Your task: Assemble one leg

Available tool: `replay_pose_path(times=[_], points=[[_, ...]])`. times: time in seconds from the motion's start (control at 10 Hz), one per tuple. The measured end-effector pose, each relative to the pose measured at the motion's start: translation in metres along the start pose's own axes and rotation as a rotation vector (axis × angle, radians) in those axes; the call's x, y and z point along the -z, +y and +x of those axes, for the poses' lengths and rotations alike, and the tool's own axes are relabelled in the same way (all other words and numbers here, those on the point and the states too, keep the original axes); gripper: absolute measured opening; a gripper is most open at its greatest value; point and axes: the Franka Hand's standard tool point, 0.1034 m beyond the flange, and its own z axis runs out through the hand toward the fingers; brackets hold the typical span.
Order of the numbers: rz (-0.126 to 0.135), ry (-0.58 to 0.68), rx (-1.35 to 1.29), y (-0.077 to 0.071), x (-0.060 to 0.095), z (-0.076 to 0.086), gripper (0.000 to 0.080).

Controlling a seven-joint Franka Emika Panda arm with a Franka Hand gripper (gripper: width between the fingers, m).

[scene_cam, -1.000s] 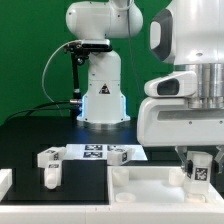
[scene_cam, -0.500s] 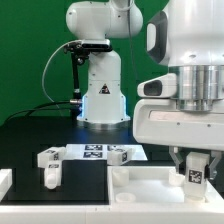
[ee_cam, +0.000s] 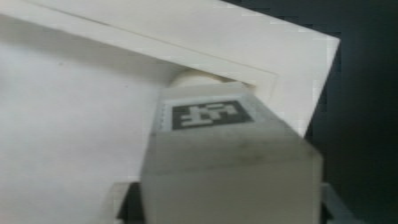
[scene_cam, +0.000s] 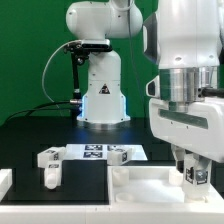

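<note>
My gripper [scene_cam: 193, 166] is shut on a white leg [scene_cam: 192, 175] with a black-and-white tag, held upright over the right part of the large white tray-shaped panel [scene_cam: 135, 183]. In the wrist view the leg [ee_cam: 217, 145] fills the middle, its far end sitting at the panel's raised rim [ee_cam: 267, 70] near a corner. My fingers [ee_cam: 125, 200] show only as dark edges on both sides of the leg. Whether the leg touches the panel I cannot tell.
Another leg [scene_cam: 51, 172] lies on the black table at the exterior view's left, beside a tagged white part [scene_cam: 48, 155]. The marker board [scene_cam: 95, 152] lies behind it, with a further tagged part [scene_cam: 121, 154]. A second robot base [scene_cam: 102, 100] stands at the back.
My gripper has turned about its axis with the leg in it and shifted slightly toward the exterior view's left. The other parts have not moved.
</note>
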Motion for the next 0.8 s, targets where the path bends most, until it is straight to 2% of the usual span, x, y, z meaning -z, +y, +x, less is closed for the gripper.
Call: replay_pose_path(times=[0.1, 0.2, 0.3, 0.4, 0.8], points=[[0.001, 0.0, 0.067, -0.0003, 0.0001, 0.0002, 0.0367], [0.001, -0.003, 0.247, -0.0015, 0.0027, 0.0022, 0.0367], [0.0, -0.009, 0.43, -0.0015, 0.005, 0.0005, 0.0546], [-0.005, -0.021, 0.62, -0.0003, 0.0039, -0.0072, 0.0631], [-0.009, -0.018, 0.959, 0.0001, 0.003, -0.0066, 0.0647]])
